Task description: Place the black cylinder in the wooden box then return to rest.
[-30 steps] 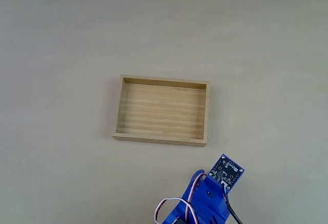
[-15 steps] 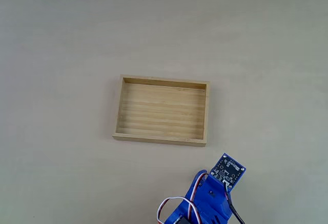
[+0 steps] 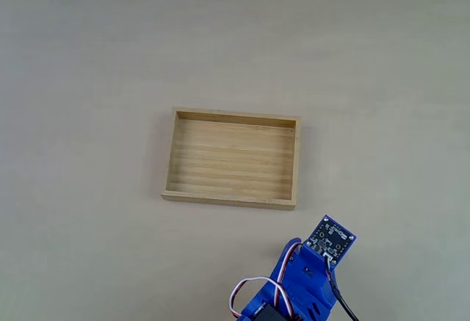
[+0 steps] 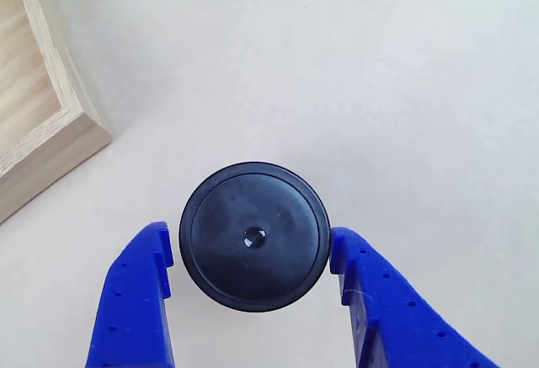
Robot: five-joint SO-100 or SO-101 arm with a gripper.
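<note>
Since the earlier frame the blue arm [image 3: 305,284] has slipped slightly upper-right in the fixed view. The wooden box [image 3: 232,159] sits there empty; only its corner enters the other view. There the gripper [image 4: 253,258] brackets the black cylinder [image 4: 254,236] on the table [image 4: 379,90], fingers [image 4: 139,292] apart, seemingly touching its sides.

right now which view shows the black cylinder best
The other view: the black cylinder sits centred, seen from above, between the blue hand's fingers, near the wooden box corner. In the fixed view the arm covers that spot, so the cylinder is hidden.
</note>
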